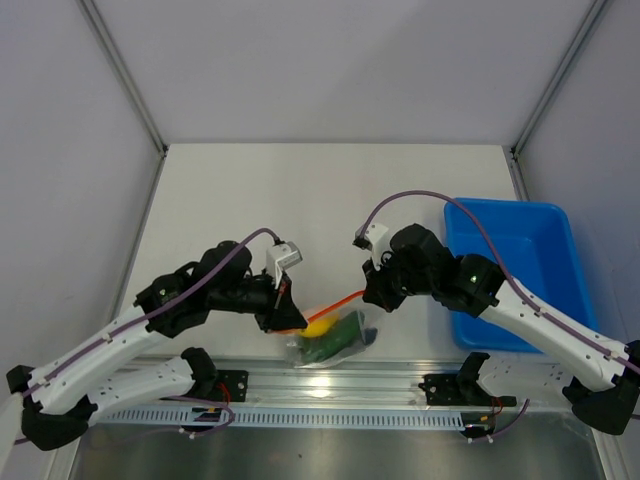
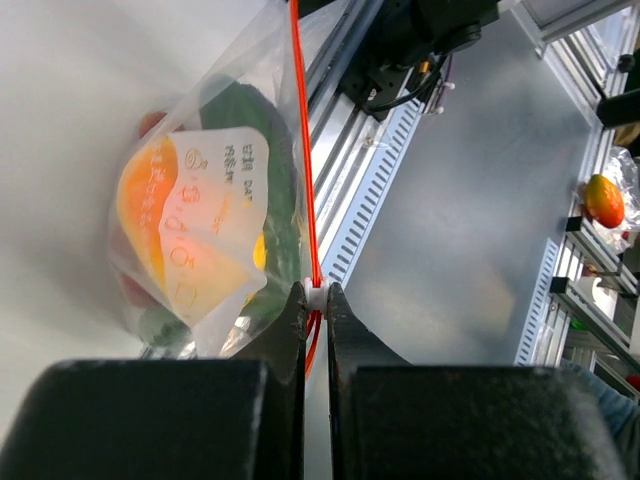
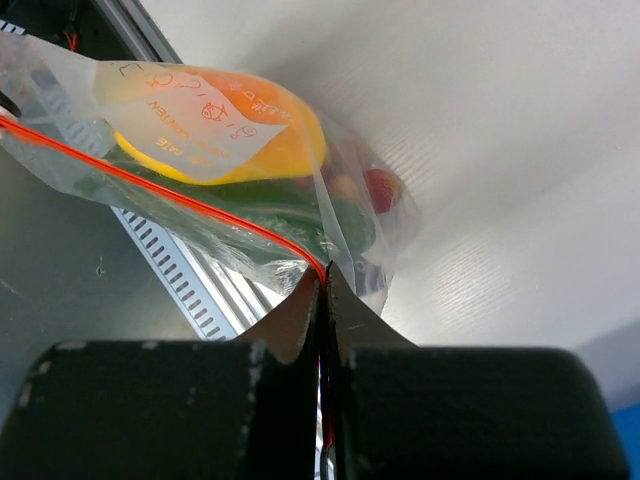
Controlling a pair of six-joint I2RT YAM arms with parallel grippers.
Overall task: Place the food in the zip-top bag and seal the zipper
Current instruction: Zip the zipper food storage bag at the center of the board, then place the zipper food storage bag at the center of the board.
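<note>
The clear zip-top bag [image 1: 330, 340] hangs between my two grippers near the table's front edge. Inside it are the yellow-orange pepper [image 2: 150, 215], the long green pepper [image 3: 300, 215] and red cherry tomatoes [image 3: 383, 186]. The orange-red zipper [image 1: 335, 302] is stretched taut between the grippers. My left gripper [image 2: 316, 292] is shut on the white slider tab [image 2: 316, 296] at one end of the zipper [image 2: 303, 150]. My right gripper [image 3: 324, 272] is shut on the other end of the zipper [image 3: 180, 190], pinching the bag's corner.
A blue plastic bin [image 1: 520, 270] stands at the right of the table, under my right arm. The aluminium rail [image 1: 330, 385] with the arm bases runs along the front edge, just below the bag.
</note>
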